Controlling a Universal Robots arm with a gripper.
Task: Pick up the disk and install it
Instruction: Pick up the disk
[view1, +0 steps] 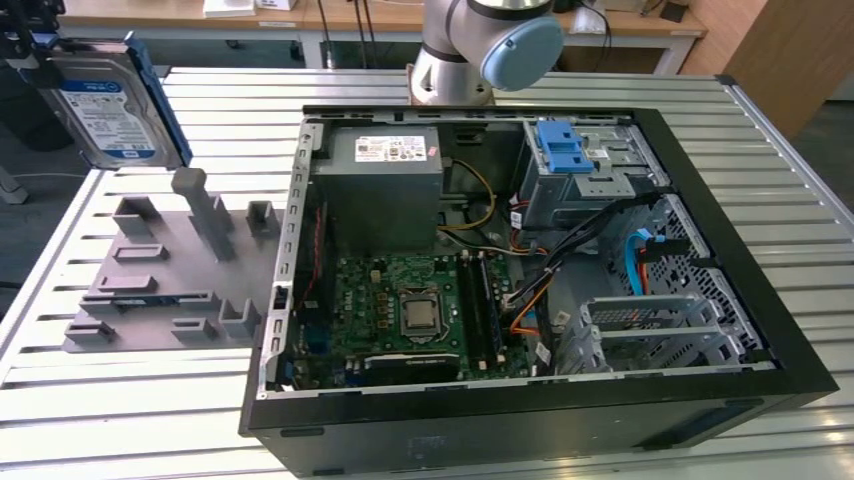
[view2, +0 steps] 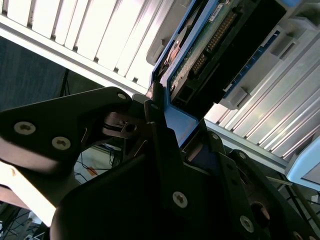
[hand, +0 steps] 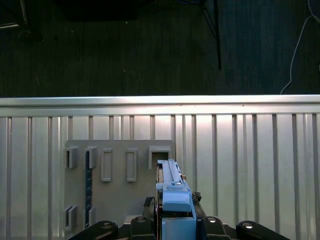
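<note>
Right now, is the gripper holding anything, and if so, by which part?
Yes. The gripper is shut on the hard drive, gripping it by one end of its blue plastic frame.

The arm (view1: 447, 62) stood just beyond the computer case (view1: 534, 425) as a silver-grey tube, its joint closed by a round pale-blue cap (view1: 523, 50). In the second wrist view the gripper (view2: 161, 102) was matt black, built of flat plates (view2: 70, 125) with rounded corners and fixed by bright silver round-headed screws (view2: 24, 127). A small dark pin (view2: 131, 128) sat in its linkage. In the first wrist view the black plates carried more silver screws.
</note>
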